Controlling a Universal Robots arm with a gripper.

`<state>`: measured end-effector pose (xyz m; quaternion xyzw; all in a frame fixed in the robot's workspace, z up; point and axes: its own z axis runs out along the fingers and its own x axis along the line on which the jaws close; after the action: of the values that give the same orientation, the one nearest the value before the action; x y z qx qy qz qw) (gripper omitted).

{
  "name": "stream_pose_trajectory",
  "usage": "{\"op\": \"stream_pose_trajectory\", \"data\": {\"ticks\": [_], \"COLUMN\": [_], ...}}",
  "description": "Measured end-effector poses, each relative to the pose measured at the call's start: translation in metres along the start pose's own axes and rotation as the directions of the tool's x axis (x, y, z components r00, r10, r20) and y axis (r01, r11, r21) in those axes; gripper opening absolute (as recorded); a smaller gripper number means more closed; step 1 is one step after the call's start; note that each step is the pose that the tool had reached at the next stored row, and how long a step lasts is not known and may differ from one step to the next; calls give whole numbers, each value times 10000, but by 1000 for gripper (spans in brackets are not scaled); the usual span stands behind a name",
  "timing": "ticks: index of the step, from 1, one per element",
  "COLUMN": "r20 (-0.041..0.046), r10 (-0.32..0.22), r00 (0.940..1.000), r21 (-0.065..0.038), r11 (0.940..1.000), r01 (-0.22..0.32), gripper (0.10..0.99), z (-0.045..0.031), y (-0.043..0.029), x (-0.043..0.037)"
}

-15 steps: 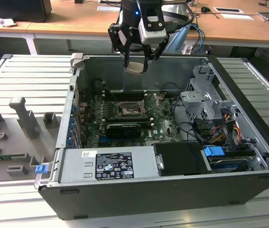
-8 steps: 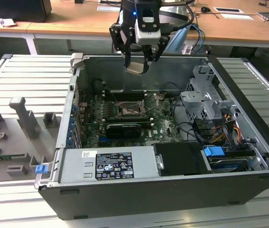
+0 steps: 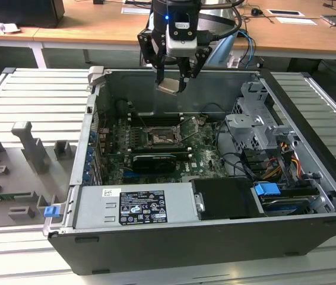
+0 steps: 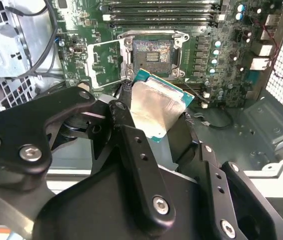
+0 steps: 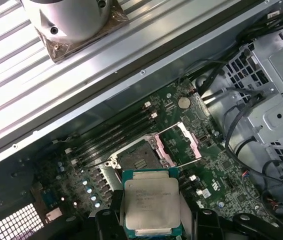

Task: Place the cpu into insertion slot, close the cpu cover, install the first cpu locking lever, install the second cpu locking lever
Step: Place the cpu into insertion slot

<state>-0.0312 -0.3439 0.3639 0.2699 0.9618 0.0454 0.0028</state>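
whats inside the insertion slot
No chip: the insertion slot shows bare contacts, cpu cover open beside it. The cpu, held in the pincer, hides one rim corner.

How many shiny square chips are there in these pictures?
1. The cpu is gripped in the tool, up in the air over the computer case, above the empty insertion slot. More might be hidden inside the case.
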Motion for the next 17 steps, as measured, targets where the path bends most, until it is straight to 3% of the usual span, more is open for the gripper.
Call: {"op": "stream_pose_trajectory", "data": {"ticks": [4,9,17], "r20": [58,116,163], "r10": [651,1327,1860], "r00": [9979,9911,9824], "r21": [-15,-33,-51], "r11": [9979,9912,9825], "r01": [-650,-1326,-1860], "gripper": [529,529,529], "z": [7,13,16], "y": [-1,-1,-2], "x": [-1,-1,-1]}}
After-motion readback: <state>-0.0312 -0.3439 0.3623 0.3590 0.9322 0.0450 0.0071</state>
